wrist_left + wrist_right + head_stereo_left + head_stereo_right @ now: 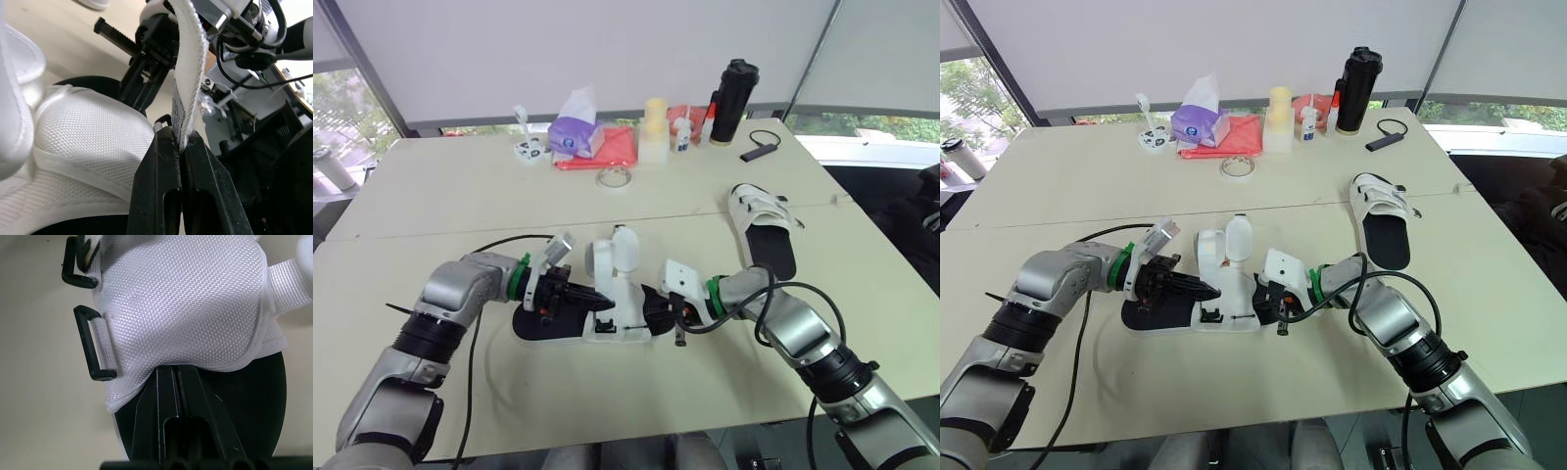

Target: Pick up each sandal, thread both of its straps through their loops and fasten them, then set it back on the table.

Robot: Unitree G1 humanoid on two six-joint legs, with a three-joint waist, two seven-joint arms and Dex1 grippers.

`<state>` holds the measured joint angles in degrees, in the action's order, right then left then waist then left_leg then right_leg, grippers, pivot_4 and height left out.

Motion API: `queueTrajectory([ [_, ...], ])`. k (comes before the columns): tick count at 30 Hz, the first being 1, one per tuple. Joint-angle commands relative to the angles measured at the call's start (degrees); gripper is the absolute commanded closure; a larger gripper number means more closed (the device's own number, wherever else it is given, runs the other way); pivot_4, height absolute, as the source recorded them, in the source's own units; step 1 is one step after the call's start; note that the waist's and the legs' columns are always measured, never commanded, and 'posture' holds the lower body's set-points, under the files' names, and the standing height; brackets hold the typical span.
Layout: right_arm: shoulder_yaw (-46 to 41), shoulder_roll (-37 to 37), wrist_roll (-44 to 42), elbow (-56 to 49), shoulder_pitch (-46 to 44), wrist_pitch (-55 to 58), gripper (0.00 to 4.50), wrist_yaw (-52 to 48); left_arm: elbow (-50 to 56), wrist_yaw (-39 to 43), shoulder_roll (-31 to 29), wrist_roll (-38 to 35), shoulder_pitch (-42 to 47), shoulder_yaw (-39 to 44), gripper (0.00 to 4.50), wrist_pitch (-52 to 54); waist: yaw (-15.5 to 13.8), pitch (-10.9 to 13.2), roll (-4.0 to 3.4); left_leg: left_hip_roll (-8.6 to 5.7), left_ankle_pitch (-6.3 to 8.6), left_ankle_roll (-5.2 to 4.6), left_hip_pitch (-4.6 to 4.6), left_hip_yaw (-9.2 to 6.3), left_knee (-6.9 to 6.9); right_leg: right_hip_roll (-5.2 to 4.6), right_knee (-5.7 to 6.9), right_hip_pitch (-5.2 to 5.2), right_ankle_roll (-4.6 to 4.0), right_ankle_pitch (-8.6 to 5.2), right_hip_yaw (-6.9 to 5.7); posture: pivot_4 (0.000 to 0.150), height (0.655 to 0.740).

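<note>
Pinching strap [190,63] w/ L pincer [181,140]; sandal [548,331] on table [460,196].

Bright, even daylight. Source: windows [337,108] behind the table [431,196], blown out at upper right. Shadows on it are soft, faint, tight under objects. White upper of the sandal [186,298] nears clipping. Table edges bow slightly in the head views.

The setting is an office or meeting room. Two pale desks [460,186] stand joined edge to edge. White roller blinds [607,49] cover large windows on the far side; trees [337,108] show outside at the far left. Everyday items line the far desk edge: tissue pack [576,132], black flask [734,98], glue bottle [681,134], tape roll [613,177].
</note>
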<state>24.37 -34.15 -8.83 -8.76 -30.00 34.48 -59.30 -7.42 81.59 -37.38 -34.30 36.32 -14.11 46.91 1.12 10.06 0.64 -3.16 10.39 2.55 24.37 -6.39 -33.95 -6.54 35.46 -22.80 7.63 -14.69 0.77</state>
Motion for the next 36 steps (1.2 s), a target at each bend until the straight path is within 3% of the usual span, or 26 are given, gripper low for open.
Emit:
queueTrajectory([
  [1, 1.3, -0.1, 2.2, 1.6, 0.6, 1.6, 4.5, 1.3, 1.5, 2.8, -0.4, 0.5, 0.8, -0.5, 4.47, -1.3, 0.0, 0.0, 0.0, 0.0, 0.0, 0.0, 0.0, 0.0, 0.0, 0.0, 0.0, 0.0, 0.0, 0.0, 0.0, 0.15, 0.74],
  [27, 1.5, -0.1, 2.4, 1.5, 0.5, 1.4, 4.5, 1.5, 2.7, 5.7, 0.1, 7.7, -3.0, -1.1, 4.47, -13.5, 0.0, 0.0, 0.0, 0.01, -0.01, -0.01, -0.02, 0.01, -0.07, 0.03, 0.12, 0.01, 0.0, 0.0, -0.01, 0.15, 0.74],
  [36, 1.5, 0.1, 2.5, 1.8, 0.3, 1.3, 4.5, 1.4, 3.1, 3.4, 0.9, 12.4, -6.1, -1.1, 4.47, -21.8, 0.0, 0.0, 0.0, 0.01, -0.01, -0.01, -0.04, 0.01, -0.08, 0.04, 0.16, 0.02, -0.01, 0.0, 0.0, 0.15, 0.74],
])
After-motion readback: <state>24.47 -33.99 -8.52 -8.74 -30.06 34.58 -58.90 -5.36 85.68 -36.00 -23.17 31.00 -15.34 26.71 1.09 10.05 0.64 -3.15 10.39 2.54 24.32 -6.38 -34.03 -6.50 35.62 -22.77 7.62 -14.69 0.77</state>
